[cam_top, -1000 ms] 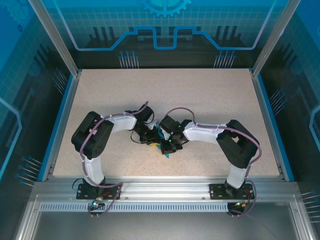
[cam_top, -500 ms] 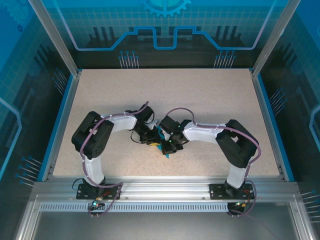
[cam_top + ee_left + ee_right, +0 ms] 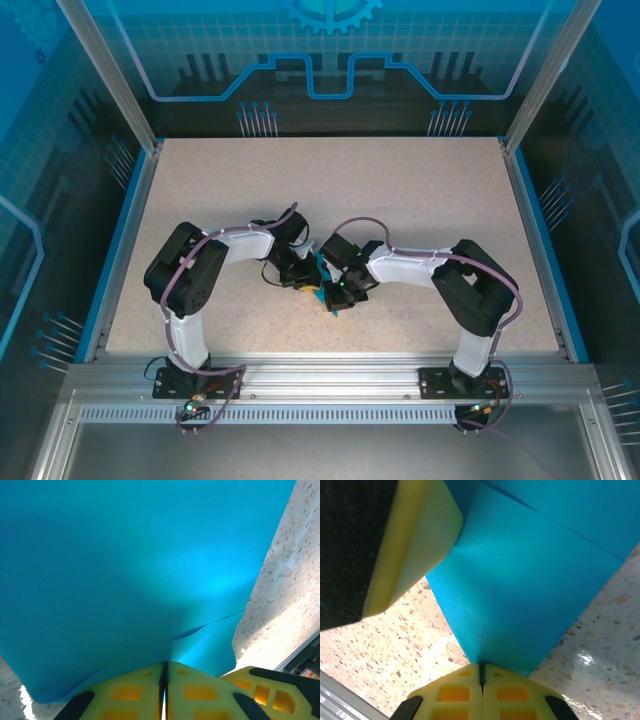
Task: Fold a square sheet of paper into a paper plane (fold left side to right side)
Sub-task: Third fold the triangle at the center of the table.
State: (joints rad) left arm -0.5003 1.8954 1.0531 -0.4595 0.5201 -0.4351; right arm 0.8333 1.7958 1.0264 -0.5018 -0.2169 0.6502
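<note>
Left gripper [image 3: 165, 672] is clamped tight on the near edge of the paper plane [image 3: 130, 570]; yellow pads meet w/ only a thin seam btw them and the blue paper runs straight into it; paper bulges up in front of that cam w/ a small crease just above the pads; speckled table [image 3: 290, 590] peeks out at the right side.

Right gripper [image 3: 481, 672] same deal, closed on a corner of the plane [image 3: 520, 590]; a fold line runs across the paper at the top of that view; table [image 3: 420, 640] visible below on both sides.

Stuff in the way: on the right wrist cam a finger [image 3: 415, 545] of the left gripper, yellow pad on black, blocks the upper left corner and touches the paper edge; from the top cam both wrists sit over the plane [image 3: 322, 268], so you only get slivers of blue btw them plus a small pointed tip toward the near side; can't tell the fold layers from up there.

Around it: table [image 3: 400, 180] w/ a blue edge strip; metal rail [image 3: 330, 375] along the near side; purple cables [image 3: 350, 225] looping over the arms; blue-lit panels all round.

Pose: both arms have elbows pushed outward, forearms angled in toward each other; grippers [image 3: 305, 285] and [image 3: 338, 295] just beside each other, near the table's near-middle.
</note>
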